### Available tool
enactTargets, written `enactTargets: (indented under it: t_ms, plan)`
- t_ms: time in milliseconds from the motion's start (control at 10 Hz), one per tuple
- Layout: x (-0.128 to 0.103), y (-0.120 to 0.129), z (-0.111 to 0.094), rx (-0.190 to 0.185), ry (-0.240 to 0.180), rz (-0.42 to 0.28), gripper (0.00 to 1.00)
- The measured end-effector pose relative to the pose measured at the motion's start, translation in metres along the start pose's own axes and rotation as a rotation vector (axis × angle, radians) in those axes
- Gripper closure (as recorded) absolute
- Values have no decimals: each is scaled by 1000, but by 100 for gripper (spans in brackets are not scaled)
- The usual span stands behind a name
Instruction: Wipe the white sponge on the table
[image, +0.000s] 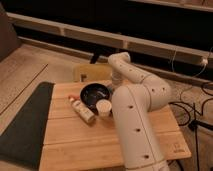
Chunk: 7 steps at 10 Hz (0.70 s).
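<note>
Jaws hidden: gripper (116, 80) sits low at the tabletop's far edge, and I cannot tell whether it is parted or closed.

From the left: a dark mat (22, 125) beside the bamboo tabletop (75, 142), then a bottle (82, 109) lying on its side, a black bowl (95, 94) and a white cup (104, 107) just in front of it, then the white arm (136, 117). No sponge can be made out.

Pale matt wooden table (65, 137); smooth white, seemingly plastic arm (137, 120), its gripper (116, 82) beside the glossy dark bowl (95, 96).
</note>
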Motion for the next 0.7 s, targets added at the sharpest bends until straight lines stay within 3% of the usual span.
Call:
enactTargets:
  t_ms: [300,700]
  plan:
    - [-8,13,-7,-47,-23,-9,24]
    - [-15,11,-14,-36,-48,-15,20]
